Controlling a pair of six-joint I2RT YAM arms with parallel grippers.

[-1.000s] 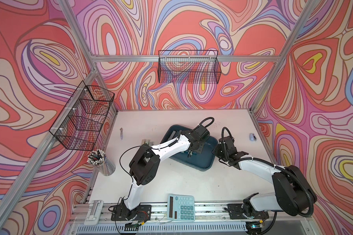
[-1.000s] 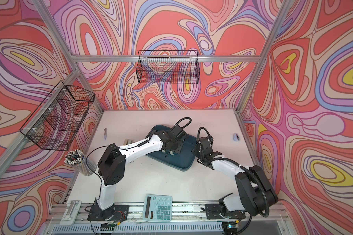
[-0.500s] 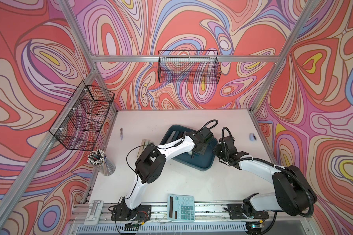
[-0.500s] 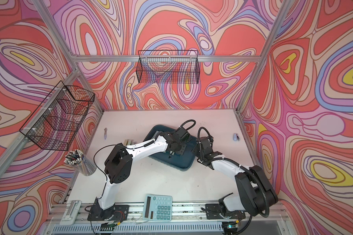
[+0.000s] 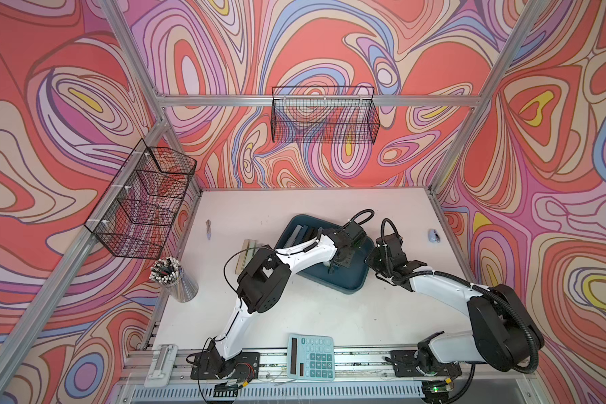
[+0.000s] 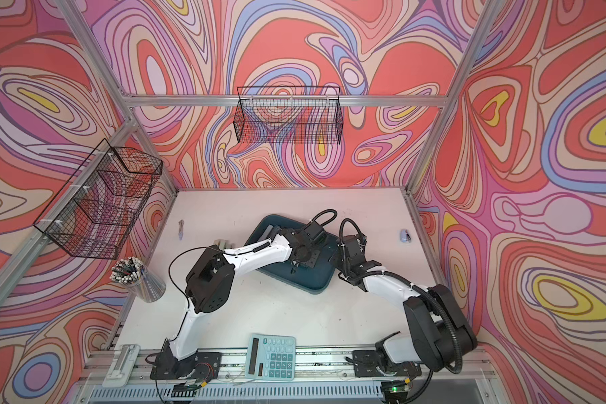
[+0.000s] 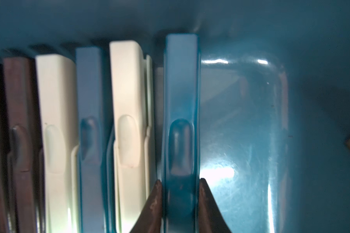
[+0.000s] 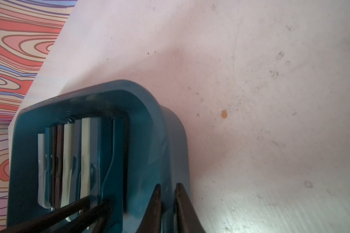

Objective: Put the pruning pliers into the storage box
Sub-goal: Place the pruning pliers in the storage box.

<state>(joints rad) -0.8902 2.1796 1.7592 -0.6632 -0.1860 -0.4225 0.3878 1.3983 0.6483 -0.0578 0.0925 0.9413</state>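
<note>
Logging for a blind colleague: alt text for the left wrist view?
The left gripper is shut on a slim dark teal pruning plier, last in a row of cream, grey-blue and dark pliers inside the glossy dark teal plastic storage box.

The white left arm (image 5: 305, 252) partly hides our shallow dark teal plastic tray (image 5: 343, 281). Our left wrist view cuts off slim bar-like pliers (image 7: 127, 90)

The left arm (image 5: 308, 250) reaches far and rightward from its near base, elbow bent high, wrist pointing down. Its left gripper (image 7: 180, 181) is clamped on teal pliers (image 7: 180, 100). The right arm (image 5: 438, 285) stretches low to the left, and its right gripper (image 8: 168, 187) pinches the rim of the box (image 8: 141, 105).
</note>
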